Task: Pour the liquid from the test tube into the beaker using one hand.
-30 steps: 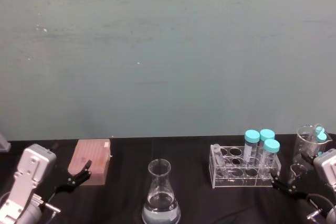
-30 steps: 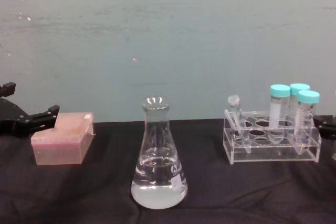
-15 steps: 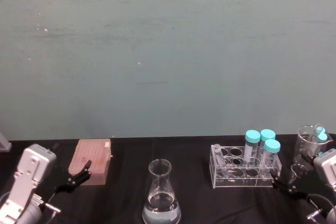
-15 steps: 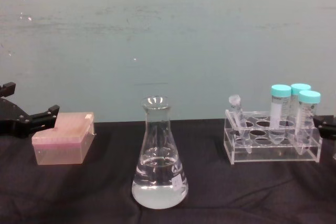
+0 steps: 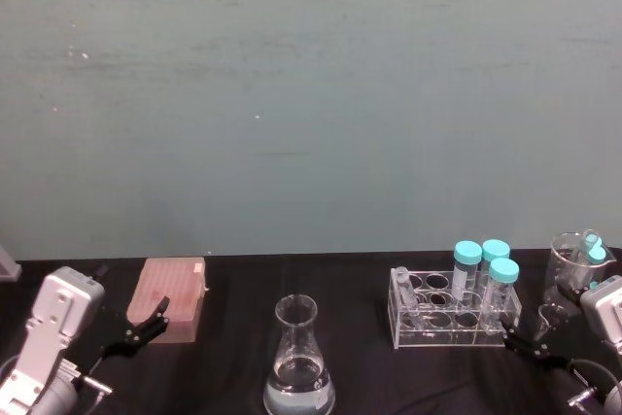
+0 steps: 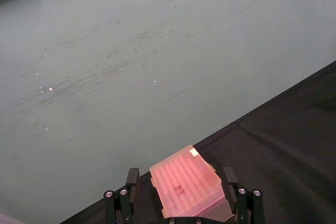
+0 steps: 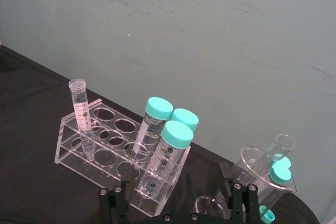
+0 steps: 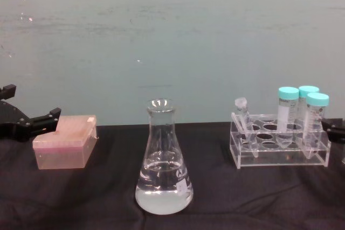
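Observation:
The beaker [image 5: 297, 366] is a clear conical flask standing front and centre on the black cloth, with clear liquid [image 8: 163, 193] filling its wide base [image 8: 163, 173]. The test tube [image 5: 400, 282], small, clear and uncapped, leans in the left end of the acrylic rack [image 8: 280, 158]; it also appears in the right wrist view [image 7: 80, 113]. My left gripper [image 5: 144, 326] hangs open at the far left, beside the pink box. My right gripper [image 5: 530, 344] is open at the far right, just beside the rack's right end [image 7: 176, 195], touching nothing.
A pink tip box [image 8: 63, 145] lies at the left, between the left gripper's fingers [image 6: 128, 179] in its wrist view. Three teal-capped tubes [image 8: 287, 112] stand in the rack's right half. A small glass beaker [image 5: 571, 264] holding teal-capped tubes sits at the far right.

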